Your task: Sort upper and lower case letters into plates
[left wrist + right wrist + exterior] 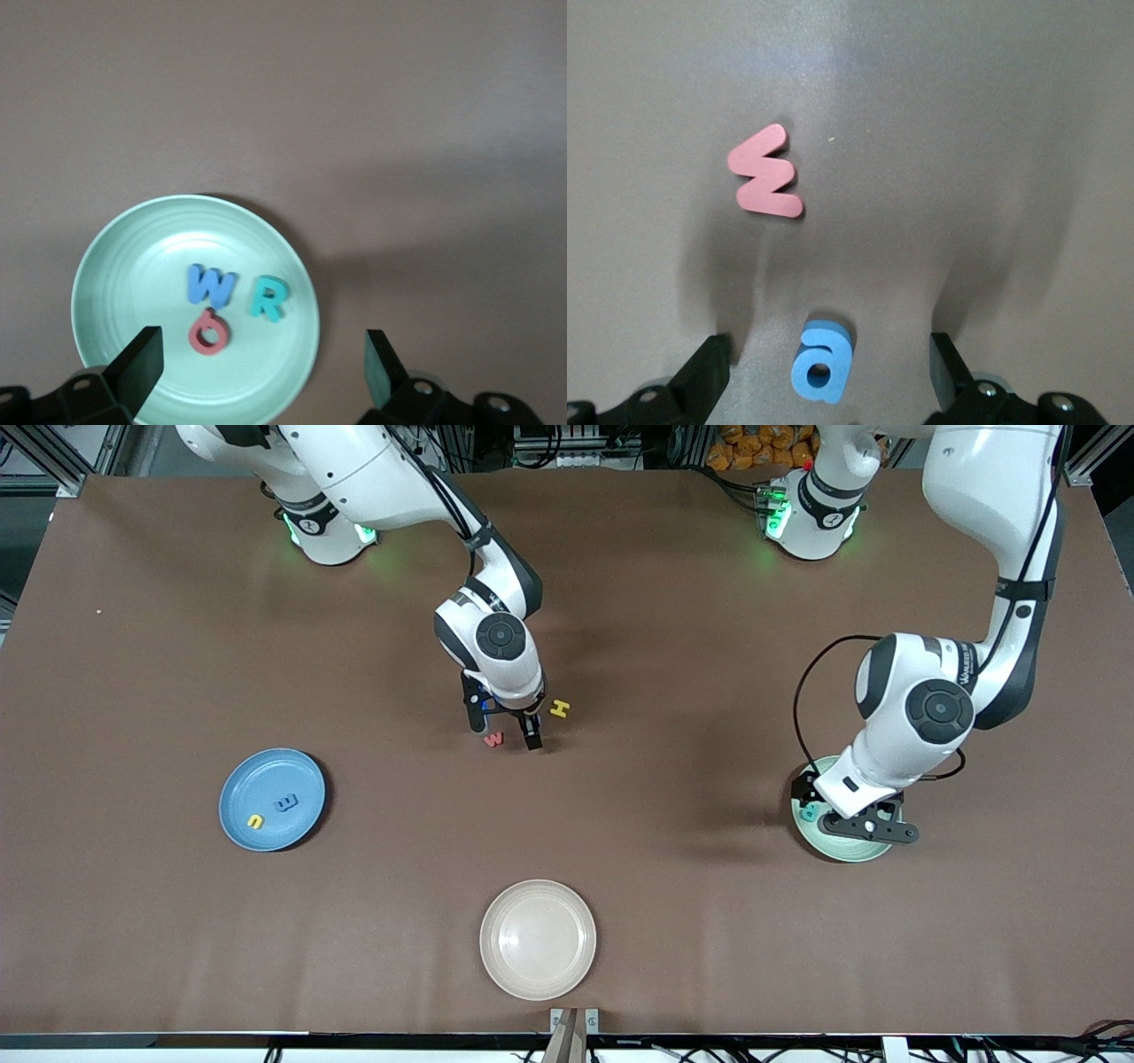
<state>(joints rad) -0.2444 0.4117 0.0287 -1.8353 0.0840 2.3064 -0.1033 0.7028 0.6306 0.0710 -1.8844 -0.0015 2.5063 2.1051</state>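
My right gripper (505,728) is open and low over the table's middle. Its fingers (709,372) stand on either side of a blue "a" (822,363) that lies flat on the table. A red "w" (493,739) lies beside it and also shows in the right wrist view (767,172). A yellow "H" (559,708) lies close by. My left gripper (864,828) is open and empty above the mint plate (833,852), which holds a blue "W" (211,285), a teal "R" (267,298) and a red letter (209,331). The sky blue plate (257,775) holds a yellow letter (255,821) and a blue letter (286,803).
A cream-beige plate (538,939) stands empty near the table's front edge, nearer to the front camera than the loose letters. The brown table (691,691) stretches bare between the plates.
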